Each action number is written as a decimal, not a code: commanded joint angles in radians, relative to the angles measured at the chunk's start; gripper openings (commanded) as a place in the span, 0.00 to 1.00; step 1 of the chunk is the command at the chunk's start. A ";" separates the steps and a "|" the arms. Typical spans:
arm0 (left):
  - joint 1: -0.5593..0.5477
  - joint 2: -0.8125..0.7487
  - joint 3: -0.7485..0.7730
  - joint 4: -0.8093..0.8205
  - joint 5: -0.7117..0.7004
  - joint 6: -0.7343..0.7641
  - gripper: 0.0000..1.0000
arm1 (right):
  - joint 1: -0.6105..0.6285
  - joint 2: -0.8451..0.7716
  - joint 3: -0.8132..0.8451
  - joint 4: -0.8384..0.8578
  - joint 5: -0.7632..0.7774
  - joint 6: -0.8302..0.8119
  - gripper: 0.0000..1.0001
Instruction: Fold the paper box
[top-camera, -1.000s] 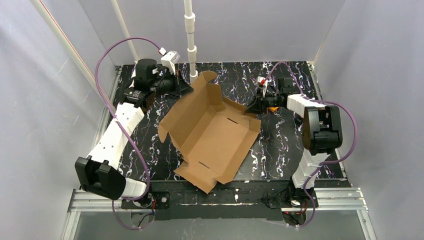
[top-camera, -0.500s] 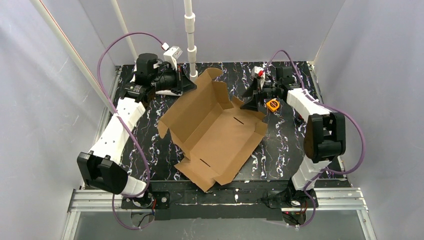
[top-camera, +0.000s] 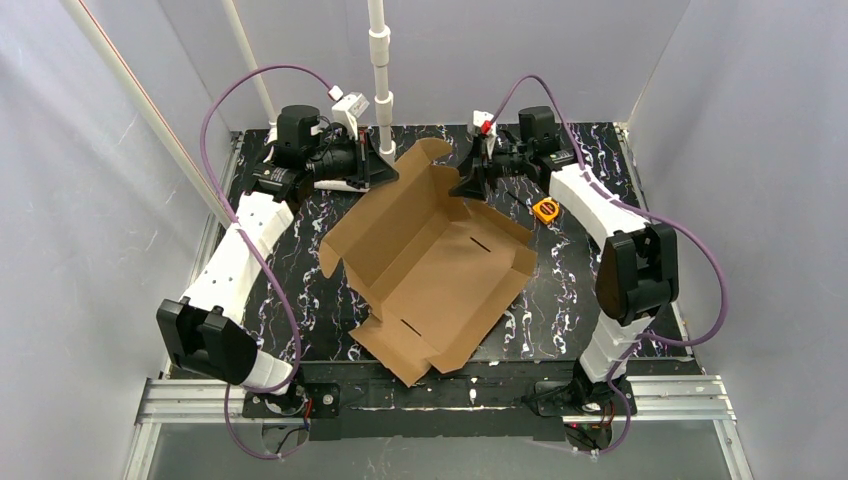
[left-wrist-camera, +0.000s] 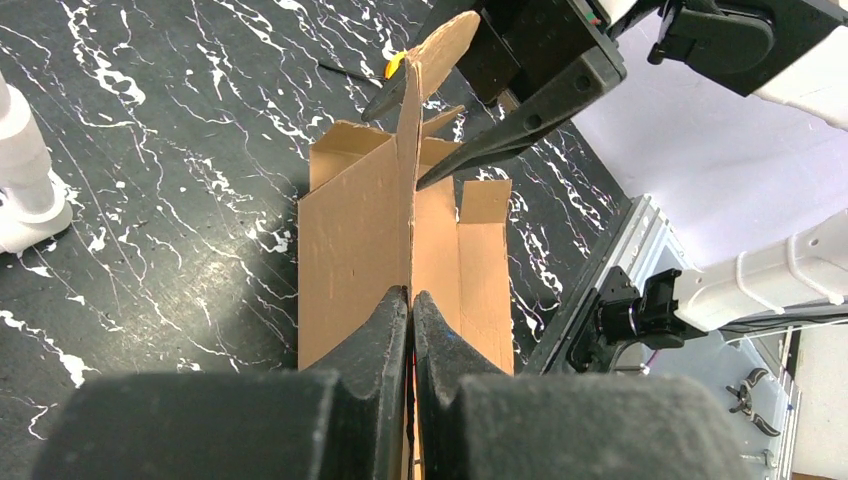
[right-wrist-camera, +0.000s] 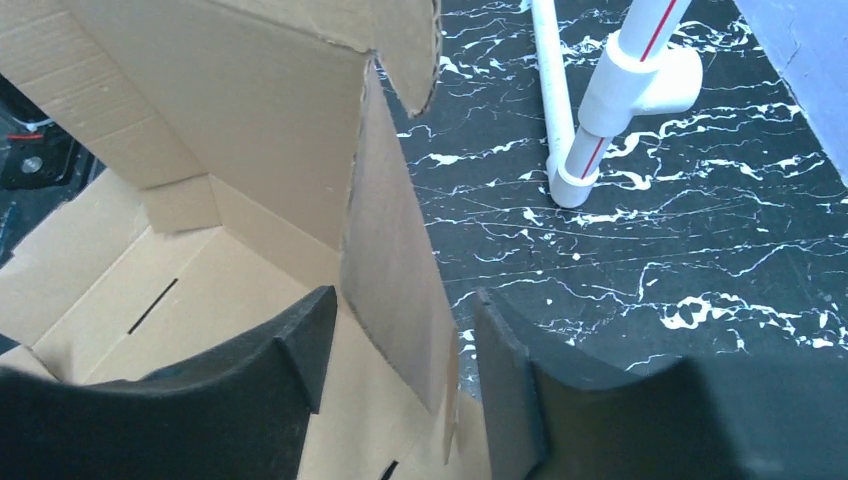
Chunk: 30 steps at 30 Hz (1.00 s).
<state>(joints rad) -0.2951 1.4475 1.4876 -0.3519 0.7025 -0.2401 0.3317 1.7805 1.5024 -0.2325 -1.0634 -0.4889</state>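
**Box folding, end-flap stage.** The box (top-camera: 430, 270) lies open on the table, just in front of the pipe (top-camera: 381, 100), with its far wall (left-wrist-camera: 405, 170) raised towards the pipe. The left gripper (left-wrist-camera: 410, 295), immediately left of the pipe's foot, is clenched on the edge of that upright wall. The right gripper (right-wrist-camera: 402, 300), to the right of the pipe, is released. Its fingers (right-wrist-camera: 300, 340) straddle the end flap (right-wrist-camera: 390, 250) without pinching it, one inside the box and one outside. A tape measure (top-camera: 545, 210) sits farther right of the pipe.

Judged step: turning the end flap inward along its crease. To do it well, the left grip should hold the wall vertical as a hinge post. The right gripper should close low on the flap, near the score line, and swing it square. Gripping high, near the rounded tab, risks buckling the board rather than creasing it.
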 joint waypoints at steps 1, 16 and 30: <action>-0.007 -0.011 0.035 0.003 0.042 -0.017 0.00 | 0.027 0.018 0.039 0.025 0.004 0.027 0.55; 0.103 -0.129 -0.142 0.075 0.190 -0.150 0.98 | -0.002 -0.047 -0.061 -0.052 -0.087 -0.159 0.01; 0.115 -0.217 -0.169 -0.098 0.203 0.039 0.97 | -0.052 -0.033 -0.042 -0.033 -0.052 -0.094 0.01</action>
<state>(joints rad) -0.1421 1.2682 1.3045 -0.3634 0.9298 -0.3183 0.3088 1.7836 1.4368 -0.2924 -1.0946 -0.6235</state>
